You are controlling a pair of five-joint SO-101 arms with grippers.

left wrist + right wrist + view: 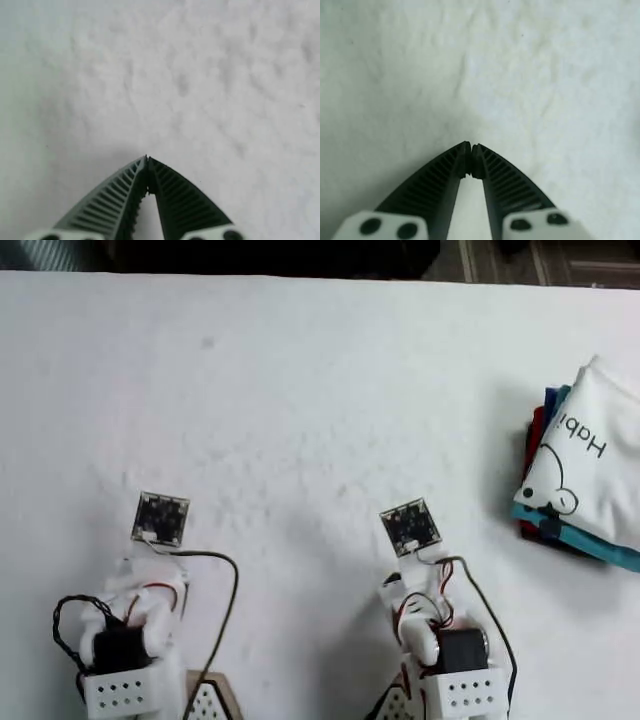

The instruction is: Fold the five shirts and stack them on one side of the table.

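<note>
A stack of folded shirts [580, 475] lies at the table's right edge, a white shirt with black print on top and blue, red and teal layers under it. Both arms sit folded back at the near edge, far from the stack. The arm at the near left [140, 610] and the arm at the near middle-right [430, 620] each hang over bare white cloth. My left gripper [147, 161] is shut, its ribbed fingertips touching with nothing between them. My right gripper [470, 149] is shut the same way, holding nothing.
A white cloth [300, 410] covers the table. A small wooden base [210, 700] shows at the near edge between the arms. Dark floor lies beyond the far edge.
</note>
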